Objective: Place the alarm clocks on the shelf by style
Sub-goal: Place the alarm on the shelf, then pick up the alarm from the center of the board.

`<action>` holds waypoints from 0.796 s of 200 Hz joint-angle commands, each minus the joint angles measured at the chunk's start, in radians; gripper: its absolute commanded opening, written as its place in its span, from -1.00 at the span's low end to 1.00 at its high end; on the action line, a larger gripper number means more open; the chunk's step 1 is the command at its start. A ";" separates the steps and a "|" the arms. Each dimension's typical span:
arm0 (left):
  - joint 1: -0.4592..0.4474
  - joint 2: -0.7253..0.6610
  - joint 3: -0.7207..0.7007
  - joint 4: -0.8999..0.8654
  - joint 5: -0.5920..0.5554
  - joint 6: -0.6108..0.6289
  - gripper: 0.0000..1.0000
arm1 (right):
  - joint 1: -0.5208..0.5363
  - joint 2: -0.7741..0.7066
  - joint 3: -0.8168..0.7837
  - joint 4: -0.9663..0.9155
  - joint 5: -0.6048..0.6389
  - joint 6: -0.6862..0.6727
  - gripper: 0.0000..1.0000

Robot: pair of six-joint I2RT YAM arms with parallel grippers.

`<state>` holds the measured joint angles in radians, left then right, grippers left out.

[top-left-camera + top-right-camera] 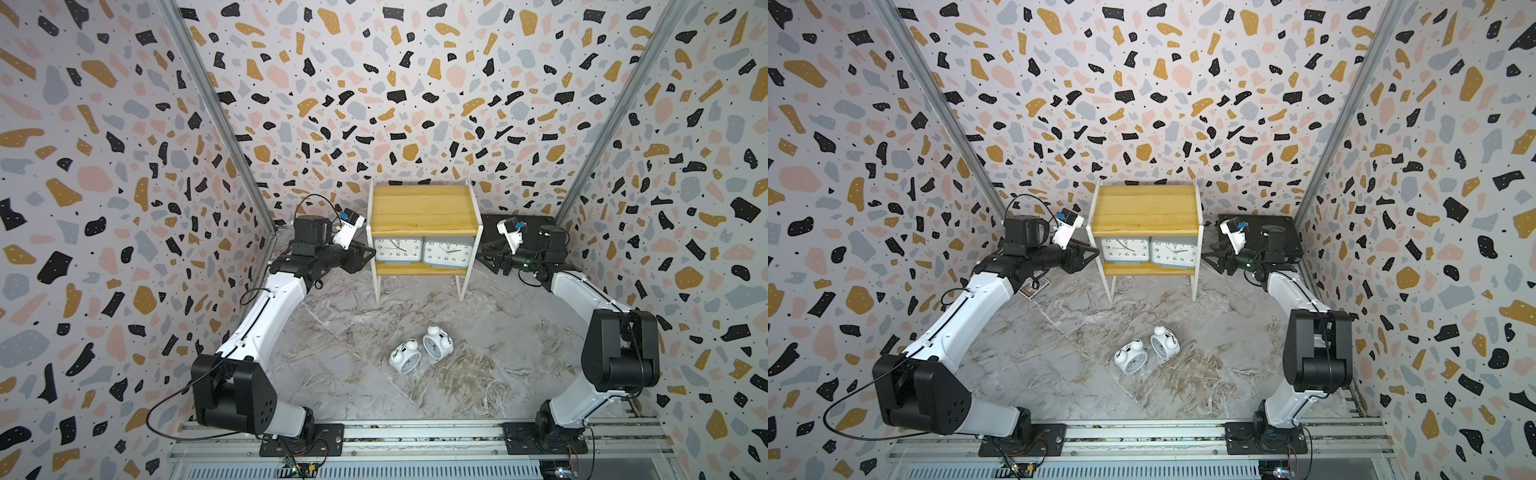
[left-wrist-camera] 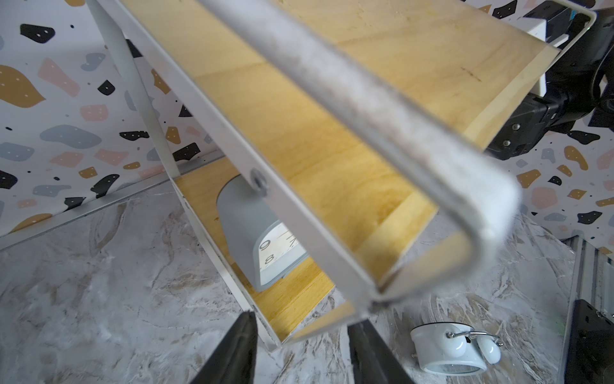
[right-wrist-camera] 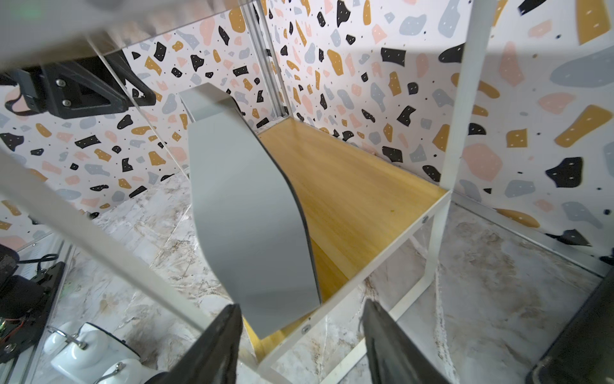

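Both grey clocks (image 1: 398, 249) (image 1: 448, 253) are on the lower board of the shelf (image 1: 424, 208), side by side and touching or nearly so, faces toward the front edge of the table (image 1: 332, 374). The top board is bare. The shelf itself sits at the middle of the back edge. Your left gripper (image 1: 371, 252) hangs just beside the shelf's left end at lower-board height, and your right gripper (image 1: 482, 253) mirrors it at the right end. The wrist views show each pair of fingers spread with nothing pinched between them. What remains, I judge, is the two bell clocks (image 1: 405, 356) (image 1: 436, 341). They sit close together on the table, about midway across it and well toward the front edge from both grippers. So each arm has to pull back from the shelf and come down toward you. Their bells point toward the back edge with the faces showing from above. I cannot tell whether they stand or lie on their backs. The left one is nearer your left gripper, the right one nearer your right. The only writing readable is the dial numerals on the grey clocks. A small mark on the right grey dial is too fine to read.
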<state>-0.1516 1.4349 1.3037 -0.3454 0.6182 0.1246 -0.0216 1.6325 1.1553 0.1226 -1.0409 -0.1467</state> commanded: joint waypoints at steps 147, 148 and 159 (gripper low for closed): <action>-0.092 -0.494 -0.441 -0.055 0.101 -0.187 0.08 | -0.001 -0.628 -0.550 0.017 0.412 0.379 0.36; -0.094 -0.496 -0.444 -0.055 0.101 -0.189 0.08 | 0.000 -0.632 -0.554 0.016 0.413 0.380 0.36; -0.119 -0.524 -0.475 -0.055 0.101 -0.207 0.08 | 0.007 -0.670 -0.586 0.005 0.427 0.387 0.35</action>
<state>-0.2325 0.9642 0.8791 -0.4053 0.6971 -0.0219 -0.0315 1.0363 0.6178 0.1547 -0.6720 0.1833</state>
